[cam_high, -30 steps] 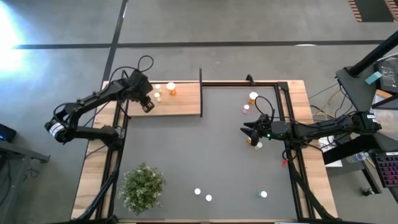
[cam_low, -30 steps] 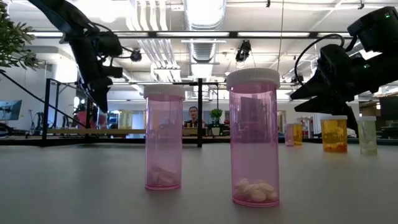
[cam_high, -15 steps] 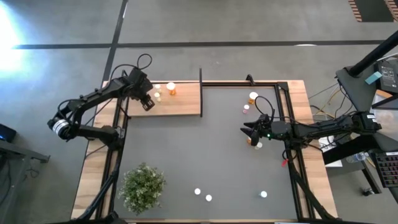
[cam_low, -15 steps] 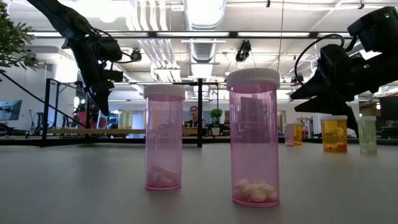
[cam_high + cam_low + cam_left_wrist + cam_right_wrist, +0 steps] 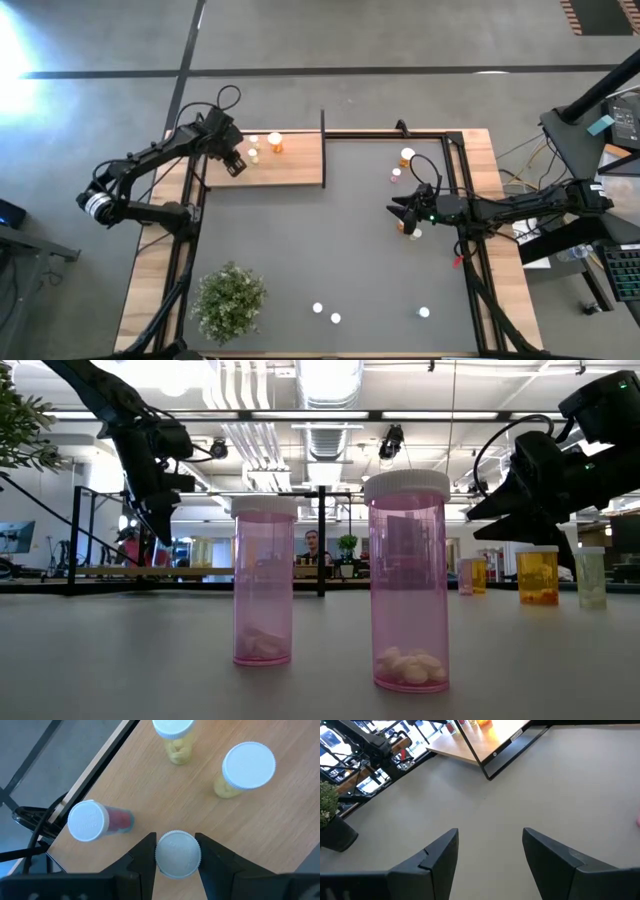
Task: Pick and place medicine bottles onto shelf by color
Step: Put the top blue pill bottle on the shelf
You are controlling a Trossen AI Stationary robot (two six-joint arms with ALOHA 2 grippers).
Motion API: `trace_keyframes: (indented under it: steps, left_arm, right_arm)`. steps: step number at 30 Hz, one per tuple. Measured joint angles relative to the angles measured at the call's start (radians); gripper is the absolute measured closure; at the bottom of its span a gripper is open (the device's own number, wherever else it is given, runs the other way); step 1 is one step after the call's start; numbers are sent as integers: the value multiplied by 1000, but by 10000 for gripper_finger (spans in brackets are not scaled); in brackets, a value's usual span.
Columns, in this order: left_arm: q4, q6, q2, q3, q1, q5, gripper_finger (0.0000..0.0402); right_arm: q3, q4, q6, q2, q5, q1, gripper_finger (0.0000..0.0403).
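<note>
White-capped round bottle [image 5: 177,854] sits clamped between the left tool's [image 5: 176,855] dark fingers, over the light-wood shelf board [image 5: 200,810] at the tabletop's far left corner. The right tool [image 5: 490,865] hangs open, holding nothing, near the right edge.
</note>
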Motion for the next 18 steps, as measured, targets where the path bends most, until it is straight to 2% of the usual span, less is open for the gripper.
trace_keyframes:
  steps: [18]
  left_arm:
    - [-1,-1,0,-14,1,-29,274]
  right_arm:
    - [0,0,0,0,0,0,193]
